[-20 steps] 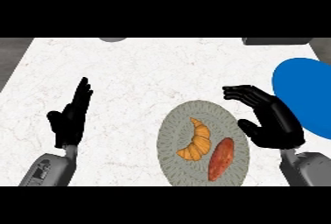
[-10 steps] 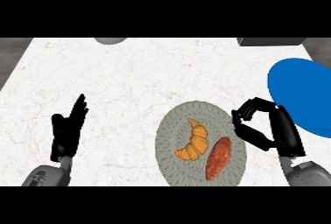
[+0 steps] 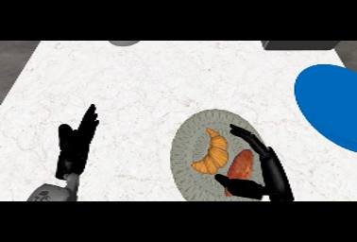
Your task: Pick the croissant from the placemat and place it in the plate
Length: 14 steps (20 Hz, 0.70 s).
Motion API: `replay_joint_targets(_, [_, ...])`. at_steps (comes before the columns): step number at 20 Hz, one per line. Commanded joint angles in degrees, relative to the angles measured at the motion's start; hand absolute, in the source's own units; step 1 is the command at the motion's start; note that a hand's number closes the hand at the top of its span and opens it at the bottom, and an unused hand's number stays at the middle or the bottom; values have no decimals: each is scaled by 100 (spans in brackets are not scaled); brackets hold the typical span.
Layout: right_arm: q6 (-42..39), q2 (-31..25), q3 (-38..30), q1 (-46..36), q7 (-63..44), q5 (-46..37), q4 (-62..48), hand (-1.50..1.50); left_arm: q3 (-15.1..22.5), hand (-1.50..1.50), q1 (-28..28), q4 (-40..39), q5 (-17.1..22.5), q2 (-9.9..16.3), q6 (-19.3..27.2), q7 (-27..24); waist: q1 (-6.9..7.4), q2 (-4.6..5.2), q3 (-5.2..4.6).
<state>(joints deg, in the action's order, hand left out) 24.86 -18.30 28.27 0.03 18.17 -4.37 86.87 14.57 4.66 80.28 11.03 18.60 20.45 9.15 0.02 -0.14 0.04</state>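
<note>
Head view, looking steeply down on the white table (image 3: 140,85). Taking the grey round placemat (image 3: 182,156) as landmark: croissant (image 3: 213,156) lying near its middle, a little toward its left half, flat on the mat. Long axis running almost from far edge to near edge of the placemat, pointed tip at the far end, broader curled end at the near end and bent to the left. Golden orange in colour, crescent-shaped, with ridges across the back. Just beside it, on the right half of the placemat, a reddish oblong food item (image 3: 242,166), perhaps a sausage or sweet potato, hard to tell; seems close to the croissant without clearly touching.

Right hand (image 3: 268,165) over the right part of the placemat, fingers (image 3: 247,137) stretched out and spread from the thumb (image 3: 233,182), wide, holding nothing, the reddish item sitting in the gap between them. Croissant therefore to the left of this hand, with the reddish item between. Clearly the nearer hand for the pick.

Left hand (image 3: 75,142) well apart to the left of the placemat, fingers straight and pointing up, resting, holding nothing.

Blue plate (image 3: 327,104) to the far right of the placemat, partly cut by the edge of the view, nothing seen on the visible part.
</note>
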Motion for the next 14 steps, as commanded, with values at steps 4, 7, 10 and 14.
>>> replay_joint_targets(4, [36,-919,414,-476,-1971,-1699,305,-150,48,0,-63,-86,-181,-114,102,-76,-13,-8,-27])
replay_joint_targets(7, [-575,-1137,521,-955,-3092,-2091,665,-150,-31,0,-141,-254,-187,-151,26,-432,-4,2,-31])
replay_joint_targets(10, [-1467,-1164,558,-1461,-4080,-2088,877,-150,50,0,31,138,-122,-119,-3,265,27,1,-18])
replay_joint_targets(14, [-2319,-1056,1058,-1354,-4863,-2021,1094,-150,-20,0,-71,33,-179,-156,0,47,27,6,-15])
